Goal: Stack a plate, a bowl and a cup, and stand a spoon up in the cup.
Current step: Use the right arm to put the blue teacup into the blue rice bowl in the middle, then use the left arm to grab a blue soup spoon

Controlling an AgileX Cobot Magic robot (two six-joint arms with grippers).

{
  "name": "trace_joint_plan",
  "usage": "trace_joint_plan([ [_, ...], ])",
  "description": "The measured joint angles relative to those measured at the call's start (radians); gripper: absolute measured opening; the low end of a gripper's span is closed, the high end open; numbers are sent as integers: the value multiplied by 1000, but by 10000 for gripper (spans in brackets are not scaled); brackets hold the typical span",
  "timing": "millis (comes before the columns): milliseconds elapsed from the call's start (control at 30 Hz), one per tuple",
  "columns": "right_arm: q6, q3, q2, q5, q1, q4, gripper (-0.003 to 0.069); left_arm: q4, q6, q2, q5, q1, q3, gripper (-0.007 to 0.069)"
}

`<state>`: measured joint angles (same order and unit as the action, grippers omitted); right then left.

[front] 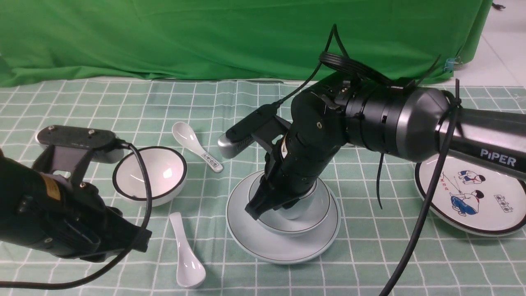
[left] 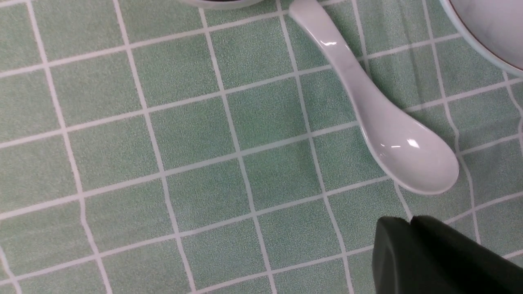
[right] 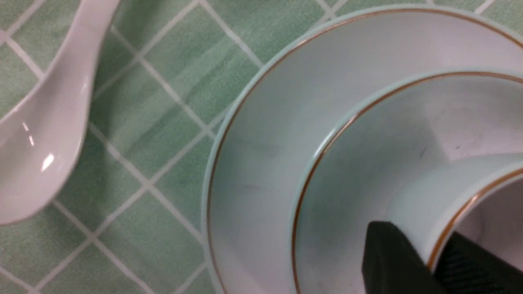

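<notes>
1. Lying on the cloth (left: pixel 163 163) just to the right of the left gripper (front: pixel 137 240), the spoon (front: pixel 185 250) is what the coming move turns on. Its long axis runs away from the robot, with the scoop nearest the robot and the handle tip toward the black-rimmed bowl (front: pixel 150 172).
2. The left arm is plainly the nearer one, and the right arm is busy over the stack.
3. The left gripper's fingers are pressed together and hold nothing. They sit just short of the scoop, apart from it.
4. The right gripper (right: pixel 429 261) pinches the wall of the cup (right: pixel 429 192), one finger inside and one outside.
5. The cup is down inside the bowl (right: pixel 367 143), which sits on the plate (front: pixel 283 246). Whether the cup's base rests there is hidden.
</notes>
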<state>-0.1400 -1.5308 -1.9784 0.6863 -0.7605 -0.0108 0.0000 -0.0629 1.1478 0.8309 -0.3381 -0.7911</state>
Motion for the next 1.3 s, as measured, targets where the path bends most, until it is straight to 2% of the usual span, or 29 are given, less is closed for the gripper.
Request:
trace_joint_plan([
  [67, 2, 0, 0, 0, 0, 0, 115, 0, 0, 0, 0, 0, 0, 8],
  [133, 16, 0, -1, -1, 0, 1, 191, 0, 0, 0, 0, 0, 0, 8],
  [333, 48, -23, 30, 59, 0, 11, 542, -28, -5, 4, 0, 0, 0, 8],
  [400, 49, -39, 56, 92, 0, 11, 559, -37, -23, 16, 1, 0, -2, 8],
  [500, 52, -62, 169, 157, 0, 55, 461, -45, -77, 78, 14, 0, -31, 8],
  [633, 106, -69, 345, 256, 0, 176, 160, -48, -136, 188, 12, 0, -88, 9],
  [667, 110, -69, 364, 268, 0, 190, 133, -48, -141, 194, 12, 0, -94, 9],
  [700, 140, -69, 431, 315, 4, 234, 67, -54, -182, 248, 10, 0, -117, 13],
  [800, 173, -38, 580, 395, 32, 284, 30, -57, -223, 332, 8, 0, -155, 37],
  [933, 204, 58, 748, 426, 76, 297, 23, -57, -244, 407, -2, 0, -187, 105],
  [1167, 281, 293, 1112, 439, 184, 304, 22, -57, -314, 544, -143, 0, -213, 358],
  [1300, 308, 333, 1229, 442, 197, 306, 22, -28, -375, 595, -184, 0, -213, 417],
])
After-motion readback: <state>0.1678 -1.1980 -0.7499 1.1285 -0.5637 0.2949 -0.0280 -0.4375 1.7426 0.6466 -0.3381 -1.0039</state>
